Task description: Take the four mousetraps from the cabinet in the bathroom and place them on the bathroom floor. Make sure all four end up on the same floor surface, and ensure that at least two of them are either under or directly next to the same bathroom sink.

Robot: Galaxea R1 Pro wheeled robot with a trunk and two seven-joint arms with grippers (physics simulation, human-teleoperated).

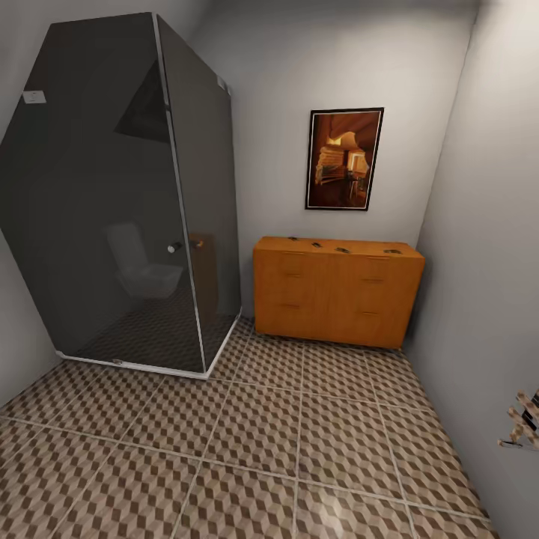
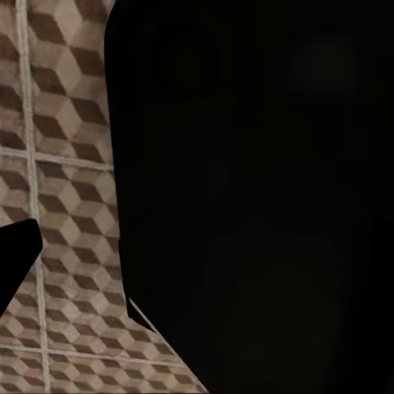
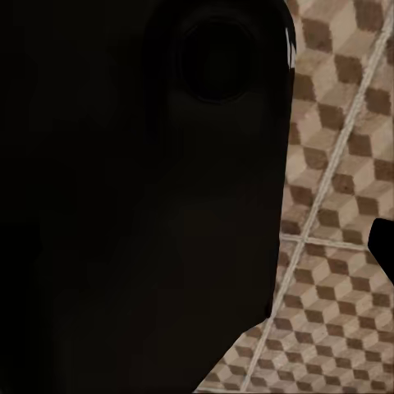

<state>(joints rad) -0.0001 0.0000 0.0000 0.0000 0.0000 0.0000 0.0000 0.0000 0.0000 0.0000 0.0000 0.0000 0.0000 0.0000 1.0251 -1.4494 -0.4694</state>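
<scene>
The orange-brown cabinet stands against the far wall, right of the shower. Several small dark-and-tan mousetraps lie in a row on its top, from the leftmost mousetrap to the rightmost mousetrap. The cube-patterned bathroom floor stretches from me to the cabinet. The sink is out of view. In the left wrist view a dark robot part blocks most of the picture, with floor tiles beside it. The right wrist view likewise has a dark part over the tiles. A black sliver sits at the edge of each wrist view.
A dark glass shower cabin takes up the left corner. A framed picture hangs above the cabinet. The grey right wall runs close alongside, with a small striped object sticking out of it near me.
</scene>
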